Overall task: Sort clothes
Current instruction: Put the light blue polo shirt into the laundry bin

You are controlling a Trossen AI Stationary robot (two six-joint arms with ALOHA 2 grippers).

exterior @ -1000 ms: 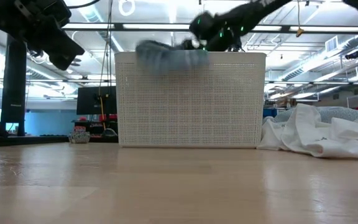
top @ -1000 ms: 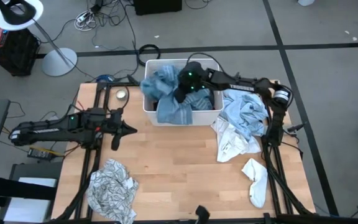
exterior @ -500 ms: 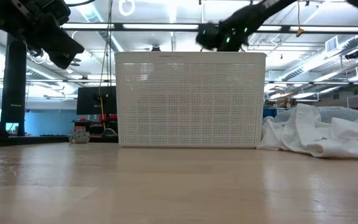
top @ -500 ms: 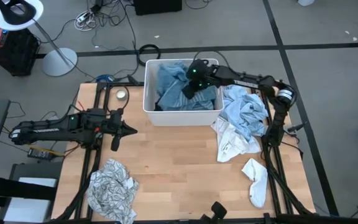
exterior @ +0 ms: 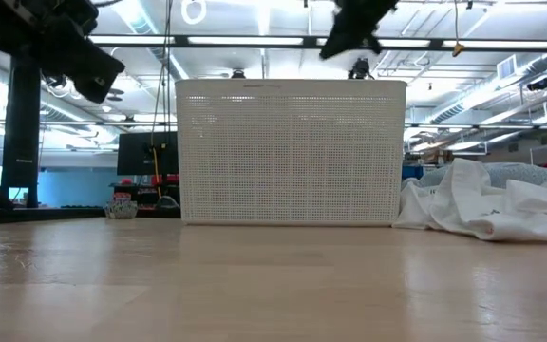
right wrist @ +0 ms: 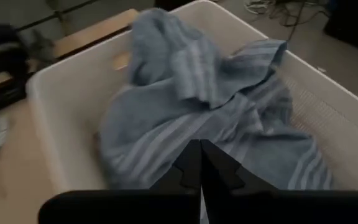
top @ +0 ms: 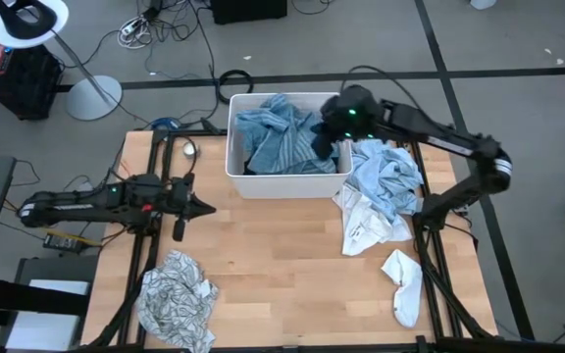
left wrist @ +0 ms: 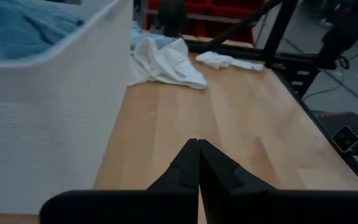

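High view | wooden table (top: 273,255), grey floor (top: 518,39) | left fingers (left wrist: 197,163) closed | right fingers (right wrist: 199,163) closed, empty

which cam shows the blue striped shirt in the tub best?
Right wrist view: the blue striped shirt fills the white tub, stripes and folds clear. The high view shows it smaller from above. The left wrist view catches only a corner over the rim. In the low view the tub wall hides it.

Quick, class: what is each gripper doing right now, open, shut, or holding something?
Left gripper: shut, holding nothing, above the table.
Right gripper: shut, holding nothing, above the blue striped shirt in the white tub.
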